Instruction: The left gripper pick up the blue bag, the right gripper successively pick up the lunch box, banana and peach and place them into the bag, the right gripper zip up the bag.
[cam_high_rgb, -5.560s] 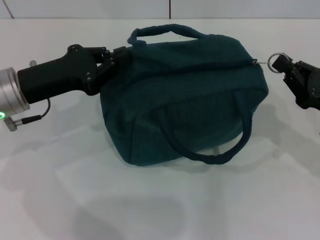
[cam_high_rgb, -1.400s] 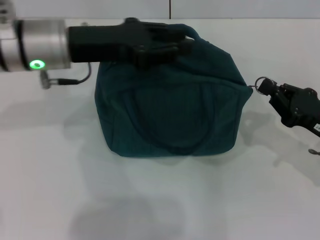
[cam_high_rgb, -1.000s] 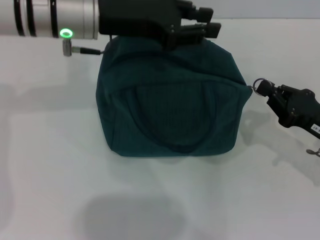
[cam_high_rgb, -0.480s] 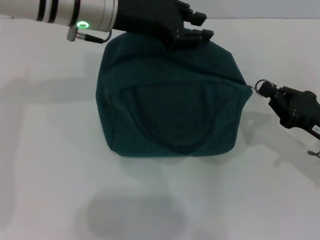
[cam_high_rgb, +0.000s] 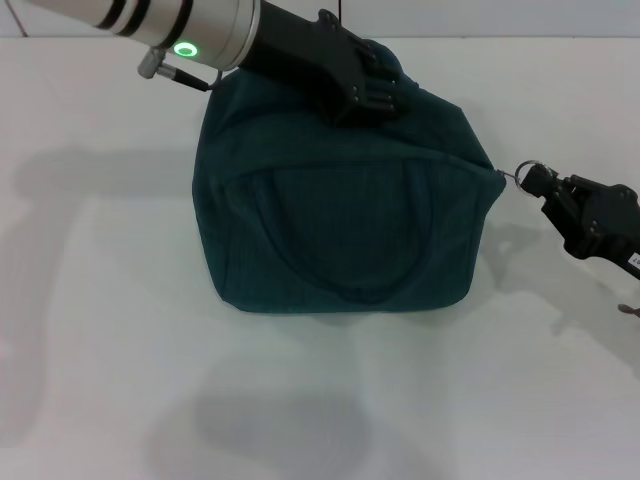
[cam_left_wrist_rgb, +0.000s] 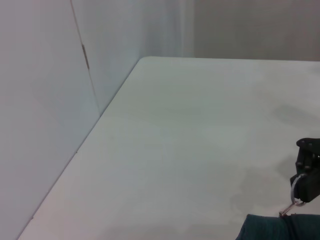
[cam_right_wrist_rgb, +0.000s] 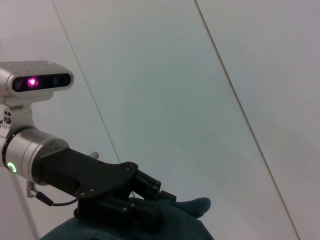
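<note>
The blue bag (cam_high_rgb: 340, 210) stands zipped in the middle of the white table, its front handle lying flat against its side. My left gripper (cam_high_rgb: 380, 95) reaches in from the upper left and is part open at the bag's top handle (cam_high_rgb: 392, 66). In the right wrist view the left gripper (cam_right_wrist_rgb: 152, 200) shows with blue fabric (cam_right_wrist_rgb: 192, 206) poking out past it. My right gripper (cam_high_rgb: 543, 187) is at the bag's right end, shut on the metal ring of the zipper pull (cam_high_rgb: 527, 175). The ring (cam_left_wrist_rgb: 296, 188) also shows in the left wrist view. Lunch box, banana and peach are out of view.
The white table (cam_high_rgb: 120, 380) spreads out around the bag. A wall (cam_left_wrist_rgb: 40, 100) runs along the table's far edge, and a panelled wall (cam_right_wrist_rgb: 200, 75) fills the right wrist view.
The left arm has swung down from above the bag, and its gripper has gone from nearly shut to part open at the top handle. The bag and the right gripper have barely moved.
</note>
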